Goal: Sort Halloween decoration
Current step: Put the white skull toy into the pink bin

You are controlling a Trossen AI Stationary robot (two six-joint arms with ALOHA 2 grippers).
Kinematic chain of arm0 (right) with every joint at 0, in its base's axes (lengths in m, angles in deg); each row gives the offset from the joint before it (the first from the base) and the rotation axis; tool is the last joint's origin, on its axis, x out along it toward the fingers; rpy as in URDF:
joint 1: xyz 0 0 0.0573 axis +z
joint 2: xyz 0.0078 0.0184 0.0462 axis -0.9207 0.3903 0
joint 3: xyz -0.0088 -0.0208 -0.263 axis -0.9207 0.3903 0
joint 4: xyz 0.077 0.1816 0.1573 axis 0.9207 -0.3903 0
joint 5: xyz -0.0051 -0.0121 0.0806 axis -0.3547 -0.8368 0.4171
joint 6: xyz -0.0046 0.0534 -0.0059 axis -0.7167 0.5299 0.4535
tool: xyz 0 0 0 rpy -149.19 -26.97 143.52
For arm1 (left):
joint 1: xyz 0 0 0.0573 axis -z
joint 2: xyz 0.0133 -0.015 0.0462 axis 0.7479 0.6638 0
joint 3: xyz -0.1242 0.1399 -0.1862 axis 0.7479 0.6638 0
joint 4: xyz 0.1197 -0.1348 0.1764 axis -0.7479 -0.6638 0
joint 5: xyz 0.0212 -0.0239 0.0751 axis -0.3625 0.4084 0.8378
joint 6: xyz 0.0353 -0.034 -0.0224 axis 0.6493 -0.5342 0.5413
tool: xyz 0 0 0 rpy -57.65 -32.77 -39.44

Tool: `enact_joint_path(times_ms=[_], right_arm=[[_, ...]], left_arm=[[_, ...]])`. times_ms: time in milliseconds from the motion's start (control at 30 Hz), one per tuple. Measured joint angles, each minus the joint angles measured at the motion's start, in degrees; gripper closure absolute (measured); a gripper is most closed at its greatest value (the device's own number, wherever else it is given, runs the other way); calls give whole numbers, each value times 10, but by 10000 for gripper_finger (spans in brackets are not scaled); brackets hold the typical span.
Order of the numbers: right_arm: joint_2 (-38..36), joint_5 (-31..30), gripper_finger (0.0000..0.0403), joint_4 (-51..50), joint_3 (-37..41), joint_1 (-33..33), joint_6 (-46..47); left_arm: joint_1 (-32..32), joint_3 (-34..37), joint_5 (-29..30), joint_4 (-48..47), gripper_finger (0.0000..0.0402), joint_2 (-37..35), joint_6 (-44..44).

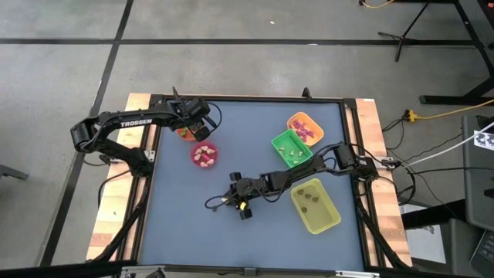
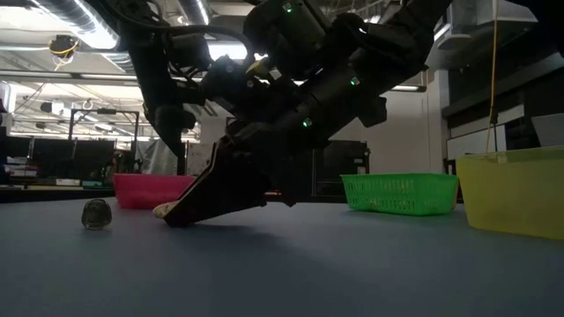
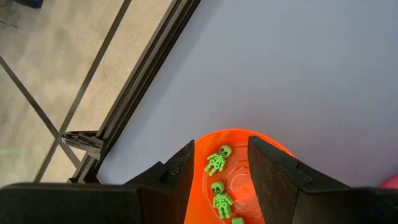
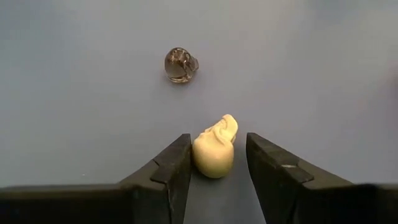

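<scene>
From above, the right gripper [image 1: 241, 207] is reaching low over the bench [image 1: 177, 208]. At its wrist, the fingers [image 4: 168, 171] are standing open, the cream trinket [image 4: 214, 149] lying between them, the dark trinket [image 4: 180, 65] beyond. The left gripper's [image 3: 217, 180] fingers are spread above green skeletons [image 3: 216, 160] in an orange cup [image 3: 239, 186].

Even, soft light from above in the overhead and wrist views, shadows faint. In the low view bright ceiling strip lights [image 2: 88, 31] glare behind, leaving the arm [image 2: 300, 97] a dark silhouette; the table [image 2: 282, 264] foreground looks soft and dim
</scene>
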Motion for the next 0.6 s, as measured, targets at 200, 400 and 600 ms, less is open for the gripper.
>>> enact_joint_path(times_ms=[200,400,600], right_arm=[[0,1,288,0,0,0,0],[0,0,328,1,0,0,0],[0,0,309,3,0,0,0]], left_arm=[[0,0,0,0,268,0,0],[0,0,0,0,268,0,0],[0,0,0,0,268,0,0]])
